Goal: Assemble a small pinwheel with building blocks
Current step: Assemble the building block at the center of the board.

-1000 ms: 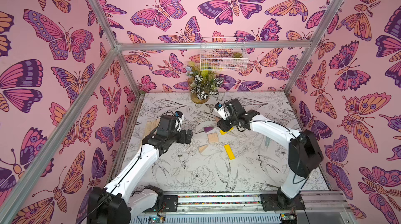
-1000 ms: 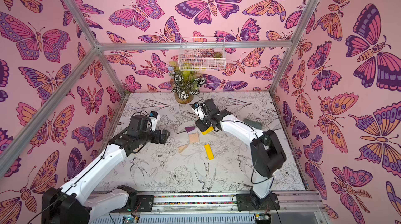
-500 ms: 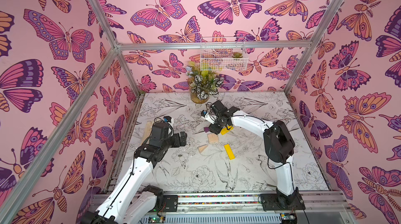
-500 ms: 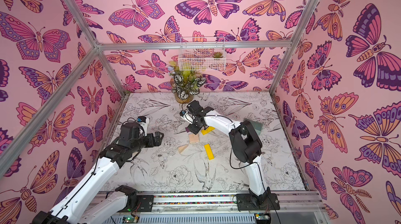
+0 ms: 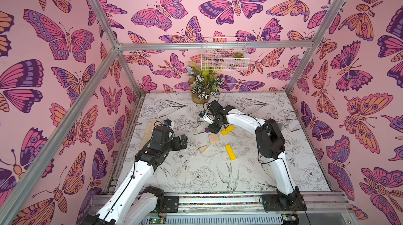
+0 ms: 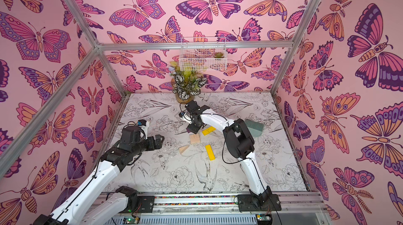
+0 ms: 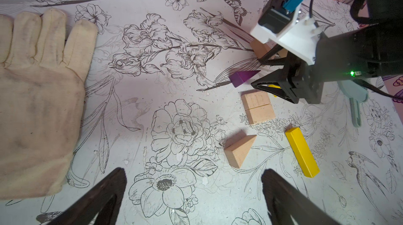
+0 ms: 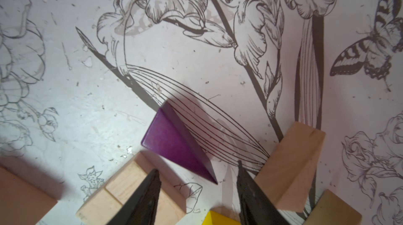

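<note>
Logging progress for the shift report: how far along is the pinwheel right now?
Done: little. Two pale pieces lie side by side as a wooden square, with no wedge or stem joined to it. In hand: the right pincer stands open around the tip of the purple wedge, not gripping it. The left pincer hangs open and empty. Left: the purple wedge, the wooden wedge, the yellow bar and the second yellow bar all lie loose.

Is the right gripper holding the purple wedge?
No: the purple wedge lies on the table, its tip inside the open right gripper, with a gap on each side.
</note>
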Tool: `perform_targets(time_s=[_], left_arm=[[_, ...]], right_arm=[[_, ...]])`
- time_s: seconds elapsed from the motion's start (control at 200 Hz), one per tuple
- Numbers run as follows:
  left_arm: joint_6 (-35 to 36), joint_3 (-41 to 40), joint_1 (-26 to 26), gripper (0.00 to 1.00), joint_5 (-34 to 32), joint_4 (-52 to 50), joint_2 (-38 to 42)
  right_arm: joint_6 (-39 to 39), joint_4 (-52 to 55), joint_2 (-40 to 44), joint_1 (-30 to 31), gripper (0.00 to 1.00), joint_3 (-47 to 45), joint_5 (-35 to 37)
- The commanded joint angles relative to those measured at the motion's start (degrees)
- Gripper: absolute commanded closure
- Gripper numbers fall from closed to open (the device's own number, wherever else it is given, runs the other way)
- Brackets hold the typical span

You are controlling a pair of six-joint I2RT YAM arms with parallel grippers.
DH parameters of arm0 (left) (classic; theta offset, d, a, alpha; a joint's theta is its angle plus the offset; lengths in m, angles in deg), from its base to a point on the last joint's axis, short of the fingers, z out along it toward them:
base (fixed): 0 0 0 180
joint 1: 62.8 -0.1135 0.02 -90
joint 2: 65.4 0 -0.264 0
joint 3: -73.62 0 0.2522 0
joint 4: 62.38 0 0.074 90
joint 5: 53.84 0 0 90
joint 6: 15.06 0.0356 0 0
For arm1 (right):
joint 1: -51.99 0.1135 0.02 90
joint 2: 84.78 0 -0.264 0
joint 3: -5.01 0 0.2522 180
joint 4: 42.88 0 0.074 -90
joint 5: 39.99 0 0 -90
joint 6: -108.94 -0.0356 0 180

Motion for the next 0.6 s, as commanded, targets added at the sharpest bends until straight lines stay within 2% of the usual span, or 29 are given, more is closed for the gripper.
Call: perform_targets(time_s=[0.0, 0.27, 0.591], left_arm=[[0.0, -1.1, -0.4, 0.00, -0.6, 1.2, 0.6], [0.1, -1.3, -0.5, 0.00, -0.5, 1.2, -0.1], [0.1, -1.5, -0.5, 0.00, -0.1, 1.2, -0.1]], right_arm=[[0.4, 2.5, -2.2, 0.3, 0.41, 3.3, -0.4], [-1.2, 2.8, -5.7, 0.7, 0.48, 7.0, -1.8], [-4.0, 2.1, -7.7, 1.7, 0.73, 9.3, -3.6]])
